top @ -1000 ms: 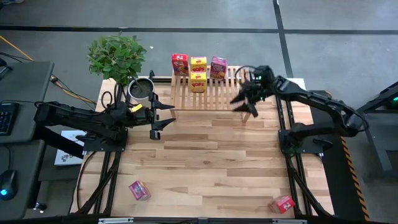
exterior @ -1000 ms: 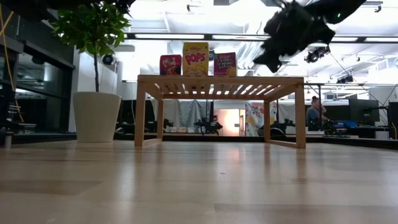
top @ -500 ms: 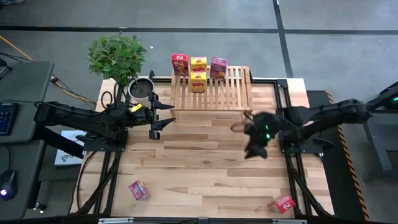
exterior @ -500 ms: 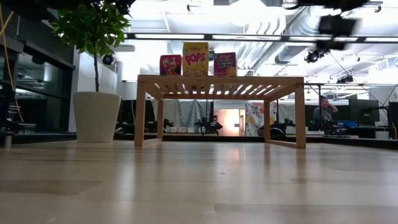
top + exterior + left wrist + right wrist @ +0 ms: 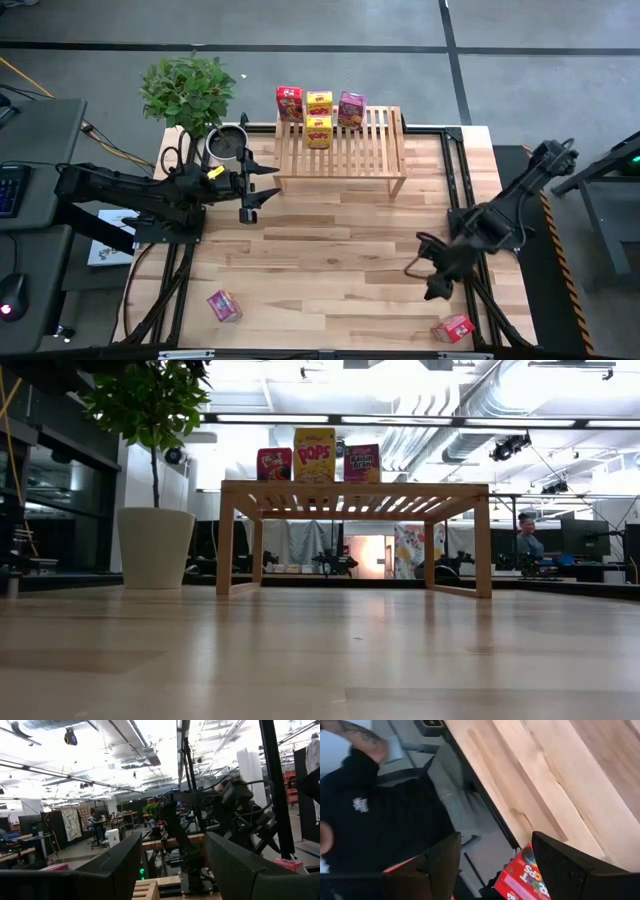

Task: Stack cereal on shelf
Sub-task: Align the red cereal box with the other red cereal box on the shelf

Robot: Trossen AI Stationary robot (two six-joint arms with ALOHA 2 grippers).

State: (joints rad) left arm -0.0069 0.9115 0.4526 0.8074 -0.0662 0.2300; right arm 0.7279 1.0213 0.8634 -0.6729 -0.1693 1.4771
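The slatted wooden shelf (image 5: 345,150) stands at the table's far edge. On its left part stand a red box (image 5: 289,103), a yellow box (image 5: 319,101) and a magenta box (image 5: 351,108), with a second yellow box (image 5: 318,131) in front of them. The low view shows the red box (image 5: 274,464), a yellow box (image 5: 314,455) and the magenta box (image 5: 361,463) upright on the shelf's top (image 5: 355,488). A pink box (image 5: 223,305) lies near the near-left edge and a red box (image 5: 455,327) at the near-right corner. My right gripper (image 5: 424,279) hovers open just left of and beyond that red box (image 5: 524,879). My left gripper (image 5: 265,185) waits open, left of the shelf.
A potted plant (image 5: 190,92) stands at the far-left corner, close to the left arm. A person in a black shirt (image 5: 380,815) is beyond the table's edge in the right wrist view. Bare tabletop (image 5: 330,250) lies between the arms.
My right arm has swung from above the shelf's right end toward the table's near edge, ending low over the near-right area by the red box. It has left the low view. The boxes on the shelf have stayed put.
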